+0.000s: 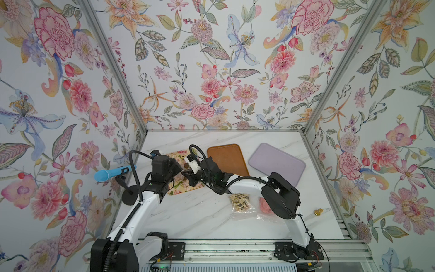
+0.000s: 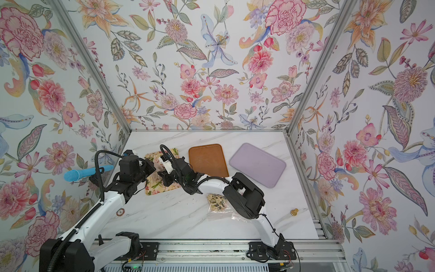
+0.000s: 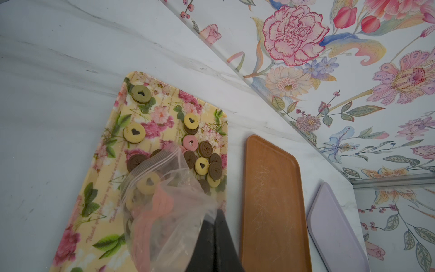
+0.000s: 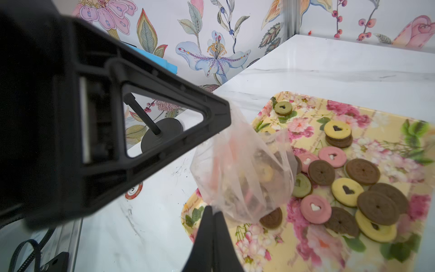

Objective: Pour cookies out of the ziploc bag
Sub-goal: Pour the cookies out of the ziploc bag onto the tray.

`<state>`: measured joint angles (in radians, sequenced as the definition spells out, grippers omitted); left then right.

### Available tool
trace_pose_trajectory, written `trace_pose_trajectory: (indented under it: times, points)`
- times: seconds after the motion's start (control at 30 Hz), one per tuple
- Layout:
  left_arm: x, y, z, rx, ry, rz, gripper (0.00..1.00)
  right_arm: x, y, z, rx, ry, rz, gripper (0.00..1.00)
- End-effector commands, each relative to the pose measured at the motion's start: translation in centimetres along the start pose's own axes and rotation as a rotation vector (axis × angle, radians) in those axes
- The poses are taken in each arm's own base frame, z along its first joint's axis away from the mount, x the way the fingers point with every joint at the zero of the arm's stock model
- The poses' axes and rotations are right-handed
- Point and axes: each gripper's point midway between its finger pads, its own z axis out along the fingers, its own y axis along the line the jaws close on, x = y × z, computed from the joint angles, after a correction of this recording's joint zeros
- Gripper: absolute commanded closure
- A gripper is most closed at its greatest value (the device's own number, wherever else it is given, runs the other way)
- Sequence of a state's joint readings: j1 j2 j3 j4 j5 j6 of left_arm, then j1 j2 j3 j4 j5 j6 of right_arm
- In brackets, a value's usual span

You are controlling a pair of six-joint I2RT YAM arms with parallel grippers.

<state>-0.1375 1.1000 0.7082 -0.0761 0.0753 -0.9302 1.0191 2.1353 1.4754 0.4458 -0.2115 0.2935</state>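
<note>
A clear ziploc bag hangs just over a yellow floral tray. My left gripper is shut on one edge of the bag's plastic. My right gripper is shut on another edge. Round cookies, dark brown, yellow, pink and green, many with heart holes, lie in a heap on the tray. A yellow ring cookie and some dark ones show through the bag's plastic. In both top views the two grippers meet over the floral tray and hide the bag.
A brown tray and a lilac tray lie to the right of the floral one. Two more bags lie nearer the front, one with beige and dark stars, one with pink discs. A blue tube on a black stand is at the left wall.
</note>
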Motion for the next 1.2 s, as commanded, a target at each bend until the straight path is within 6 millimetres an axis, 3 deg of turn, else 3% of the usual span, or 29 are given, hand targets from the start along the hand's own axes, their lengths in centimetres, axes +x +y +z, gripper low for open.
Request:
trace_pose_trajectory:
  times: [0.0,1.17]
  points:
    - [-0.8,-0.7,0.1,0.027,-0.014,0.023,1.00,-2.6,1.0,-1.0,-0.024,-0.045,-0.041,1.00]
    - [-1.8,-3.1,0.8,0.113,-0.011,0.028,1.00,-5.9,-0.3,-2.9,-0.012,-0.105,-0.074,1.00]
